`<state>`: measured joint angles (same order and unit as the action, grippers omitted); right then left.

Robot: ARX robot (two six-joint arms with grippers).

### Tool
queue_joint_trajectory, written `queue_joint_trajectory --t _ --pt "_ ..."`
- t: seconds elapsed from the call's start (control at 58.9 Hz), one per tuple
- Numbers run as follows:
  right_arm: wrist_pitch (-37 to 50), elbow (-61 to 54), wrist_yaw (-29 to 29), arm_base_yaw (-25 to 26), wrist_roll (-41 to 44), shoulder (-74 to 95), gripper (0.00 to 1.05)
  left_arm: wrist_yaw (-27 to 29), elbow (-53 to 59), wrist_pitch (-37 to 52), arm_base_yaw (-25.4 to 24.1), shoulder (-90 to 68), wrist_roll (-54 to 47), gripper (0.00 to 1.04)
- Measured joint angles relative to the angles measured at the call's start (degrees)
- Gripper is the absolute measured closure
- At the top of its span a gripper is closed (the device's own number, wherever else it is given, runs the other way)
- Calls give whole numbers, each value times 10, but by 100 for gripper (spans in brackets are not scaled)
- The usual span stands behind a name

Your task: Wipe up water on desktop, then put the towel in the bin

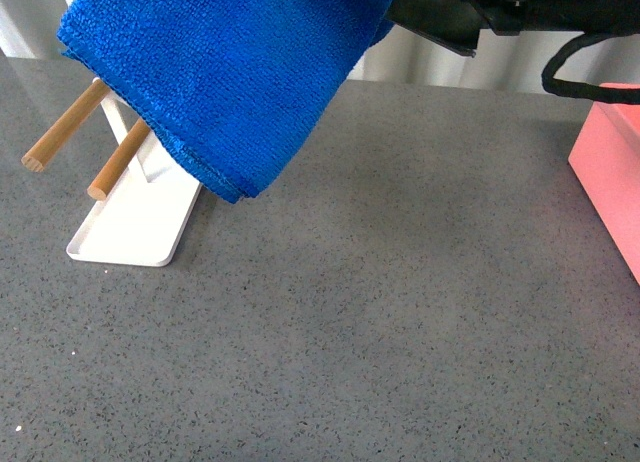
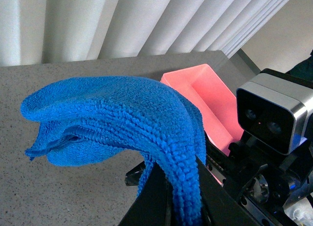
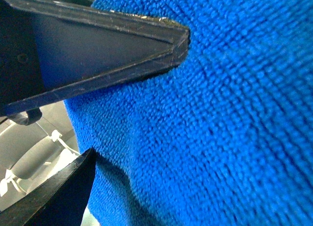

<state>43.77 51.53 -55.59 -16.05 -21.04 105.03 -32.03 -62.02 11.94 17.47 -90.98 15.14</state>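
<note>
Left gripper (image 3: pixel 141 96) has its jaws clamped on the towel (image 1: pixel 220 72), held clear of the desktop (image 1: pixel 400 302) near the white tray (image 1: pixel 130 232). Bin (image 1: pixel 612 167) well apart, far right.

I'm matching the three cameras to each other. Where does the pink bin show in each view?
Front view: bin at the right edge, cut off.
Left wrist view: bin right of centre, beyond the towel.
Right wrist view: not in it.
Shared landmark: the blue towel, in all three.
</note>
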Motion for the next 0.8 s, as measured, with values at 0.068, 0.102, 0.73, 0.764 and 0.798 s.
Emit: queue_joint_trajectory --t 0.068,0.102,0.73,0.764,0.798 --pt "-1 11 12 -9 -7 7 18 0 0 0 0 0 0 101" --pt "0 14 18 -11 -11 10 25 0 0 0 0 0 0 101" --pt "-25 10 63 0 -27 8 101 0 0 0 0 0 0 27" --pt "-28 10 65 2 -25 7 101 0 0 0 0 0 0 21" --pt "-30 9 66 3 -24 5 101 0 0 0 0 0 0 16"
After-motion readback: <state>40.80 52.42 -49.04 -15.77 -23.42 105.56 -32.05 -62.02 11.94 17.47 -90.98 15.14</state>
